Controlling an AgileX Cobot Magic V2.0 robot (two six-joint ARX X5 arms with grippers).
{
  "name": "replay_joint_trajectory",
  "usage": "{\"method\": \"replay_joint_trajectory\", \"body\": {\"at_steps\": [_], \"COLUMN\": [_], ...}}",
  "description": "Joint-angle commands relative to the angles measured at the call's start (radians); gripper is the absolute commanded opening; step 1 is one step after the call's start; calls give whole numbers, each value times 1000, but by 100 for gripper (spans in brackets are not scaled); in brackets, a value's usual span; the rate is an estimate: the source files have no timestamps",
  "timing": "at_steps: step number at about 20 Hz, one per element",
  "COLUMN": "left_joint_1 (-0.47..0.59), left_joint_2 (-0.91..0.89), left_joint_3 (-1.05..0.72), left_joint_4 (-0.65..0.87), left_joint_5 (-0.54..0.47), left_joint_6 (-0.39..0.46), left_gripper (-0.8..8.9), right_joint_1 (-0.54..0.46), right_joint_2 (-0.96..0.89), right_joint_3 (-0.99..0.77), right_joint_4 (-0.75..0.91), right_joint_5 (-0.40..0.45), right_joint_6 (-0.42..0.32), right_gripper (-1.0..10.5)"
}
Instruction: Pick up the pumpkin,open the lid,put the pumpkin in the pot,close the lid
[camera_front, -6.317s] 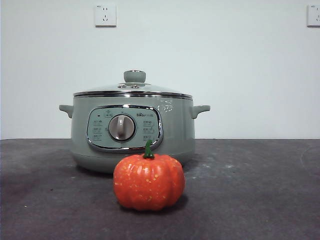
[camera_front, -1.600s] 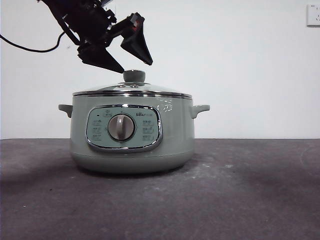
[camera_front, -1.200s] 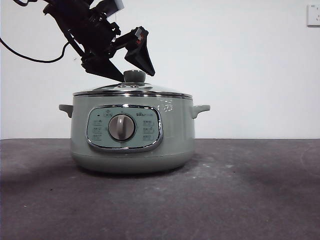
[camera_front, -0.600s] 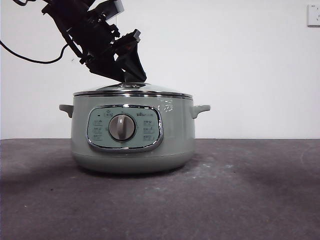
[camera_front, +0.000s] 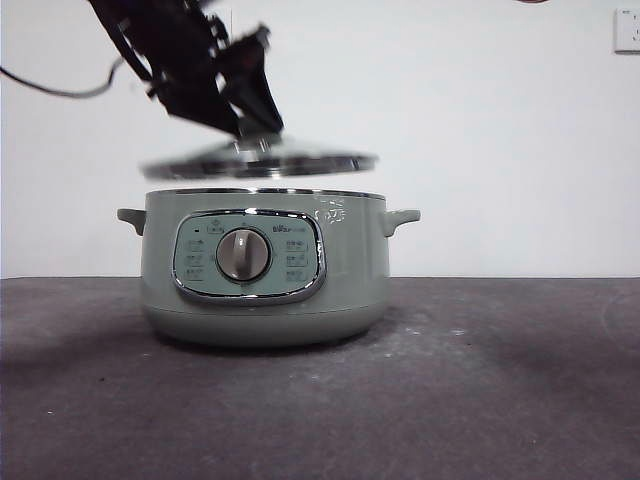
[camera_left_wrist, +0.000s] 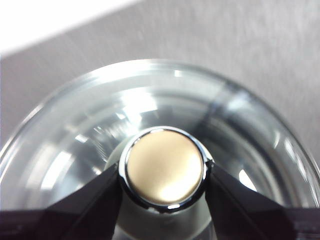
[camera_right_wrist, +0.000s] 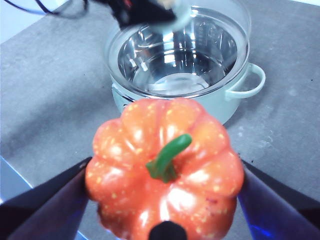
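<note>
The sage-green pot (camera_front: 262, 265) stands mid-table with its top uncovered. The glass lid (camera_front: 258, 163) hovers a little above the rim, blurred by motion. My left gripper (camera_front: 252, 130) comes in from the upper left and is shut on the lid's knob (camera_left_wrist: 164, 167), one jaw on each side. The clear glass (camera_left_wrist: 70, 145) spreads out around the knob. My right gripper (camera_right_wrist: 165, 190) is shut on the orange pumpkin (camera_right_wrist: 145, 145), stem towards the camera, high above the table. Beyond it lies the pot's shiny inside (camera_right_wrist: 175, 55).
The dark grey table (camera_front: 460, 400) stretches in front of and beside the pot. Small side handles (camera_front: 402, 218) stick out from the pot. A wall socket (camera_front: 627, 30) sits at the upper right. A black cable (camera_front: 60, 92) trails from the left arm.
The left gripper came down, shut on the lid's knob, and has now raised the lid off the pot. The pumpkin that stood before the pot 5 seconds ago is off the table.
</note>
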Motion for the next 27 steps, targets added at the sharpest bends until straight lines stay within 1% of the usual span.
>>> {"method": "replay_joint_trajectory", "body": {"at_steps": [1, 4, 7, 10, 11, 15, 18, 20, 23, 27], "left_joint_1": [22, 46, 75, 102, 108, 119, 119, 119, 119, 118], "left_joint_2": [-76, -184, -307, -445, -482, -621, -694, -726, -753, -757], "left_joint_3": [8, 8, 8, 8, 8, 8, 8, 8, 8, 8], "left_joint_4": [42, -9, -94, -206, -236, -350, -422, -452, -472, -481], "left_joint_5": [3, 2, 2, 1, 0, -30, -34, -50, -49, -48], "left_joint_6": [1, 1, 2, 2, 2, 2, 2, 1, -3, -3], "left_gripper": [-9, -9, -9, -9, -9, -9, -9, -9, -9, -9], "right_joint_1": [-1, -11, -47, -116, -134, -165, -171, -178, -184, -197], "right_joint_2": [16, 66, 161, 328, 388, 679, 898, 1018, 1141, 1210], "right_joint_3": [1, 1, 2, 50, 84, 320, 510, 605, 674, 676], "right_joint_4": [12, 79, 206, 322, 341, 352, 330, 317, 323, 333], "right_joint_5": [6, 2, -12, -127, -146, -213, -216, -215, -215, -211], "right_joint_6": [-2, -14, -58, -97, -108, -183, -220, -241, -250, -275], "right_gripper": [-11, -12, -12, -12, -12, -12, -12, -12, -12, -12]}}
